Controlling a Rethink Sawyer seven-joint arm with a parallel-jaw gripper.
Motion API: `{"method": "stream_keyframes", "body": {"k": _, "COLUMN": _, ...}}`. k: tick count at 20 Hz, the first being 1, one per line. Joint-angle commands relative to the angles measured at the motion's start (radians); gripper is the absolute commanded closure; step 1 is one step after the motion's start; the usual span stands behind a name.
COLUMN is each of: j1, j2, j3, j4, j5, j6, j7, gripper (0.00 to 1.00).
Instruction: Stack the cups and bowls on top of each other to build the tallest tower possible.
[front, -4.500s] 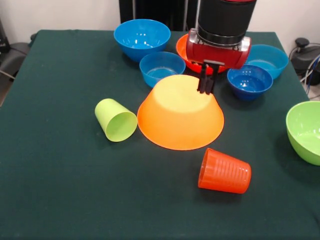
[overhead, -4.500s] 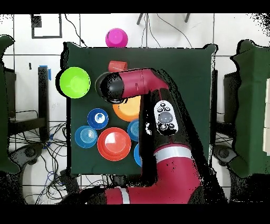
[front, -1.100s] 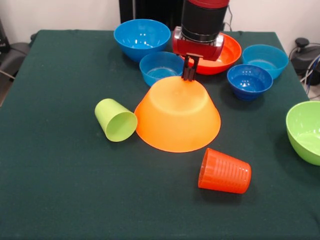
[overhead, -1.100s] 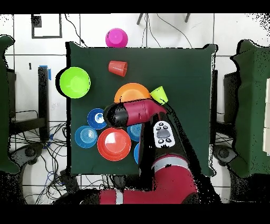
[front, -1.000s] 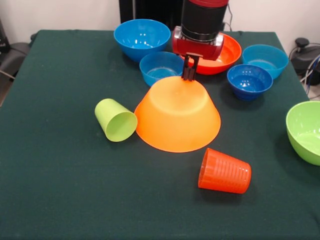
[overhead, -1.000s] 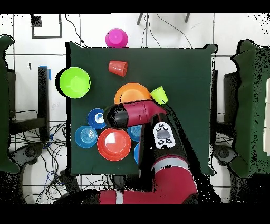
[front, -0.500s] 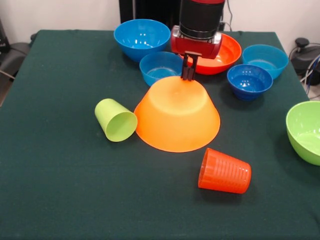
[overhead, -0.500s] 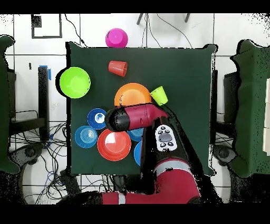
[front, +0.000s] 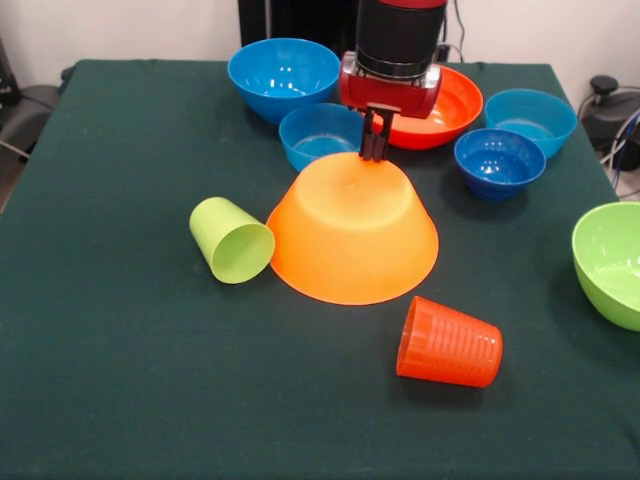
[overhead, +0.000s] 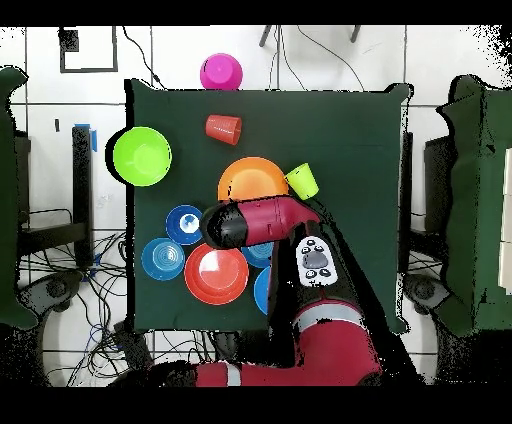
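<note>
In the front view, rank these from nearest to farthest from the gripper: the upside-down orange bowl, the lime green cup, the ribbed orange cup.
From the gripper:
1. Upside-down orange bowl, its flat top right beneath the tips.
2. Lime green cup, on its side against the bowl's left edge.
3. Ribbed orange cup, on its side in front of the bowl, lower right.

arm (overhead: 300, 300): glossy red shell with black joints; grey oval button panel on top. wrist: black cylinder, silver ring, red block. gripper (front: 374, 150): black.
</note>
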Motion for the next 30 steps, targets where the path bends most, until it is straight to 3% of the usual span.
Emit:
{"method": "stream_keyframes", "body": {"k": 1, "j1": -0.026, "j2": 0.126, "j3": 0.023, "j4": -0.076, "j5": -0.064, "j6": 0.019, "j7": -0.040, "gripper": 1.00}}
{"method": "stream_keyframes", "body": {"k": 6, "j1": -0.003, "j2": 0.133, "j3": -0.003, "j4": -0.120, "j5": -0.063, "j6": 0.018, "j7": -0.015, "gripper": 1.00}}
{"method": "stream_keyframes", "body": {"k": 14, "j1": -0.022, "j2": 0.157, "j3": 0.022, "j4": -0.182, "j5": -0.046, "j6": 0.053, "j7": -0.046, "gripper": 1.00}}
{"method": "stream_keyframes", "body": {"k": 30, "j1": -0.009, "j2": 0.111, "j3": 0.020, "j4": -0.097, "j5": -0.059, "j6": 0.019, "j7": -0.038, "gripper": 1.00}}
